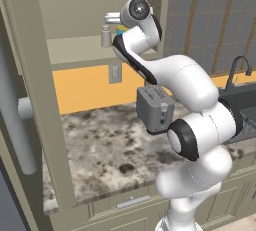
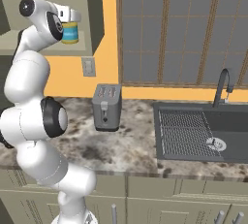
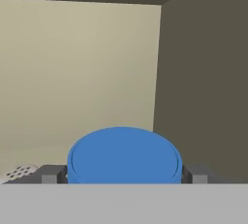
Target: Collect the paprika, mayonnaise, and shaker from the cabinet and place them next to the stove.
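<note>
Inside cabinet (image 1: 75, 50): mayonnaise (image 3: 123, 156), shaker (image 1: 106, 36); jaws seemingly gripping mayonnaise.

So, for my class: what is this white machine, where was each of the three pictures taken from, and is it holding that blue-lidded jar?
The white machine is a robot arm with a two-finger gripper, reaching up into a wall cabinet. Two pictures come from cameras on its base, behind it to the left and to the right. The third comes from a camera on its hand, looking along the fingers. There, the mayonnaise, a jar with a blue lid, sits between the two dark fingertips, which stand close at either side of the lid. Whether they already press on it, I cannot tell. The right base picture shows the jar standing on the cabinet shelf. Beside it stands a small grey shaker. Below, on the speckled counter, stand a grey toaster and a sink.
</note>
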Controlling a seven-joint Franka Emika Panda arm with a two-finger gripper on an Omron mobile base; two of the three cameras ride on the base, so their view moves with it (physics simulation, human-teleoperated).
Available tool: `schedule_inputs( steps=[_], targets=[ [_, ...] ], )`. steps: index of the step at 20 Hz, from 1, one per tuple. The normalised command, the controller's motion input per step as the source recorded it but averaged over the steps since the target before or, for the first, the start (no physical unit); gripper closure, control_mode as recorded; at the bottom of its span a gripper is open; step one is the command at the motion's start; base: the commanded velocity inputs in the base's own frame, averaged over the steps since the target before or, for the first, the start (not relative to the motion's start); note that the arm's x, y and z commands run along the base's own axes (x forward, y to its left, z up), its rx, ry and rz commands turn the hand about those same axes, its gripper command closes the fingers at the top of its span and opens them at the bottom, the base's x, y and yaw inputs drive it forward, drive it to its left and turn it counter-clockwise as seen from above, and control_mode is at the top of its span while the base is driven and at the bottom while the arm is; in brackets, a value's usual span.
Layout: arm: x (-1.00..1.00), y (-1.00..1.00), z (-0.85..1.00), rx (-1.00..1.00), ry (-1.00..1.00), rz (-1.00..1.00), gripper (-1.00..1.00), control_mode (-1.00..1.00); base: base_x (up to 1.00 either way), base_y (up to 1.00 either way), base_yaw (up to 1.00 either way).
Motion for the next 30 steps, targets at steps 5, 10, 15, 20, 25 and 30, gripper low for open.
schedule_inputs(
  steps=[5,10,15,20,25,30],
  targets=[
    [-0.13,-0.02,-0.12,0.0,-0.04,0.0,1.0,-1.0,0.0,0.0,0.0],
    [-0.91,-0.12,-0.05,0.02,-0.16,0.0,1.0,-1.0,0.0,0.0,0.0],
    [-1.0,0.0,0.0,0.0,-0.07,0.0,1.0,-1.0,0.0,0.0,0.0],
    [-1.0,0.0,0.0,0.0,-0.04,0.0,1.0,-1.0,0.0,0.0,0.0],
    [-0.98,0.0,-0.08,0.0,-0.02,0.0,1.0,-1.0,0.0,0.0,0.0],
    [-0.71,0.02,-0.35,0.0,0.0,0.0,1.0,-1.0,0.0,0.0,0.0]
  ],
)
